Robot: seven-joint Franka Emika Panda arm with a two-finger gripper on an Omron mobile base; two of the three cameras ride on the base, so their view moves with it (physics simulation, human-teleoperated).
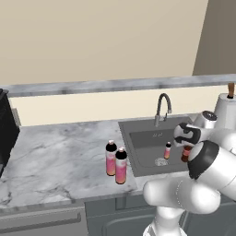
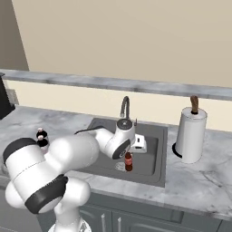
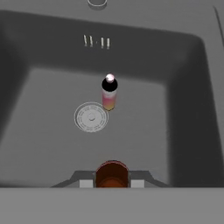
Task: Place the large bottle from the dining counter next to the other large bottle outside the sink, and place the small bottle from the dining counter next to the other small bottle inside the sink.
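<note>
Sink [image 1: 138, 152]: dark grey rectangular basin set into the marble bench [image 1: 60, 152], four upright walls, flat floor. Curved metal faucet [image 1: 162, 107] stands at the back rim. Round drain [image 3: 91, 117] lies near the middle of the floor, slightly left in the hand view. Most of the floor is bare on either side of the drain and toward the right wall.

Gripper [image 3: 112, 181]: held over the front part of the basin, fingers closed on the small brown bottle [image 2: 128, 161]. From the hand view the round brown top of that bottle sits between the two fingers [image 3: 87, 183].

Small brown bottle: dark brown body, red label, narrow neck, upright. Located inside the basin outline, toward its front; whether its base touches the floor cannot be told.

Small pale bottle [image 3: 109, 93]: pinkish-white body shading to yellow at the foot, dark cap, upright on the sink floor. Just beside the drain, on its far right in the hand view. Apart from the brown bottle, farther back in the basin.

Two large bottles [image 1: 116, 163]: pink bodies, dark caps, upright and close together on the bench just left of the sink's rim, near the front edge.

Paper towel roll [image 2: 191, 133]: upright on its holder, on the bench right of the sink.
</note>
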